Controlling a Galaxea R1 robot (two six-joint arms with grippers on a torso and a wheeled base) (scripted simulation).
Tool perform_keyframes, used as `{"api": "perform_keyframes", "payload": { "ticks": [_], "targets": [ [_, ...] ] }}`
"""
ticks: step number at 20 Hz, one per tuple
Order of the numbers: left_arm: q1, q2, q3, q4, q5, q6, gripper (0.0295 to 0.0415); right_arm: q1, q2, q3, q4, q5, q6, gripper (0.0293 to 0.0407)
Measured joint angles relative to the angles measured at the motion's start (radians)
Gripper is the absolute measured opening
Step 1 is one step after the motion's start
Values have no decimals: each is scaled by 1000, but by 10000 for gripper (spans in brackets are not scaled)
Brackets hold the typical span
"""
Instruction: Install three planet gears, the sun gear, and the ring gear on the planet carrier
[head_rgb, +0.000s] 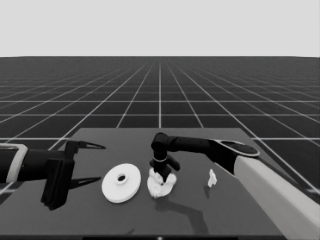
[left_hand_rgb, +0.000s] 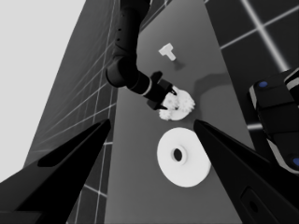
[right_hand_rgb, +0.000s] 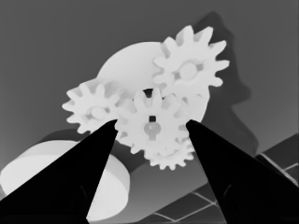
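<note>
Dark table above a grid floor: right gripper, fingers spread, hangs over the smaller white round part, which bears four small white toothed gears. Beside it lies the larger white round part. Left gripper waits spread at the table's left end.

Head view: elevated, looks down across tabletop toward horizon, mid-distance.
Left wrist view: rolled sideways, looks along tabletop from left end, farther off.
Right wrist view: close above smaller round part, facing down.
Shared: all three show smaller round part with gears; head and left wrist views also share larger round part and thin white piece.
</note>
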Motion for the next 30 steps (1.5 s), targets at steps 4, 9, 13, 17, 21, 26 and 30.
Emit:
{"api": "perform_keyframes", "payload": {
  "ticks": [4,9,13,17,21,26,30],
  "targets": [
    [0,0,0,0,0,0,385,0,0,0,0,0,42,310],
    [0,0,0,0,0,0,385,0,0,0,0,0,94,310],
    [0,0,0,0,0,0,385,0,0,0,0,0,136,309],
    [0,0,0,0,0,0,385,0,0,0,0,0,178,309],
    [0,0,0,0,0,0,385,0,0,0,0,0,209,369],
    [0,0,0,0,0,0,385,0,0,0,0,0,214,384],
    [0,0,0,0,0,0,385,103,-27,104,119,-56,-143,393]
  ]
}}
